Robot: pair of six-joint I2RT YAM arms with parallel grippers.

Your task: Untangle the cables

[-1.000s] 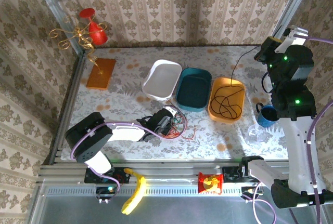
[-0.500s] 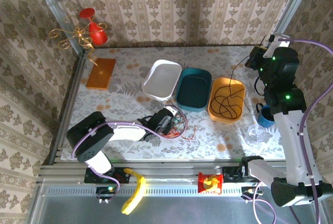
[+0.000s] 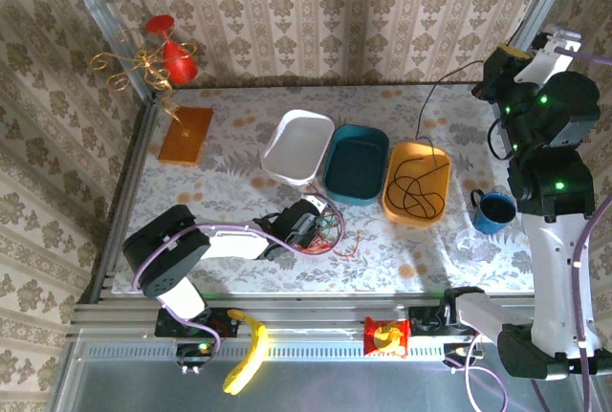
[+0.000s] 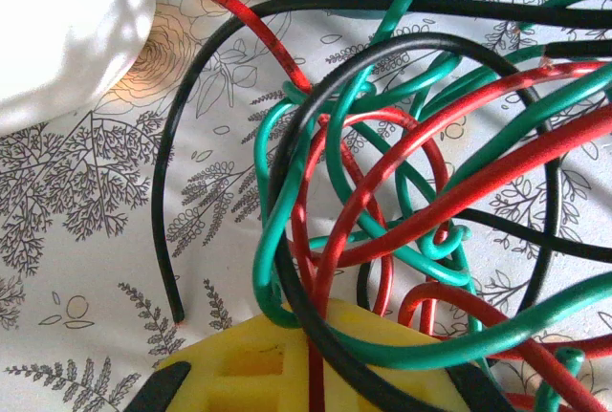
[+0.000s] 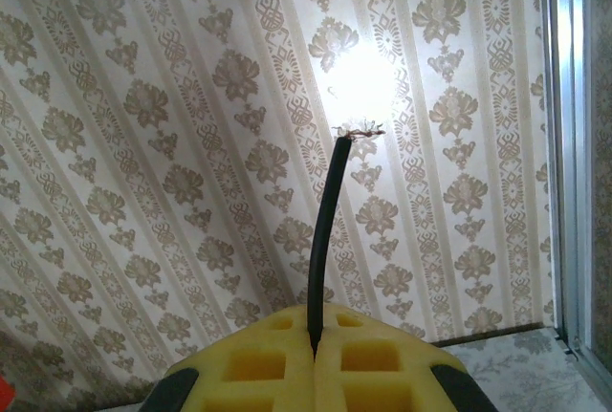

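A tangle of red, green and black cables (image 3: 328,227) lies on the table in front of the bins; the left wrist view shows its loops (image 4: 382,192) close up. My left gripper (image 3: 304,225) is at the tangle's left edge. Its yellow pads (image 4: 229,374) are shut, with a red strand in the seam and black and green strands lying over them. A separate black cable (image 3: 417,187) is coiled in the orange bin (image 3: 387,194). One end rises to my right gripper (image 3: 499,66), held high at the back right. That gripper (image 5: 314,337) is shut on the strand (image 5: 325,230), whose frayed tip sticks out.
A white bin (image 3: 287,135) and a teal bin (image 3: 334,178) stand left of the orange one. A blue mug (image 3: 494,211) and a clear cup (image 3: 470,243) sit under the right arm. An orange board (image 3: 185,135) and a red ornament (image 3: 172,56) are at the back left.
My right gripper dipped left toward the orange bin, then rose up and to the right, drawing the black cable's end out straighter. The left gripper and the tangle have stayed put.
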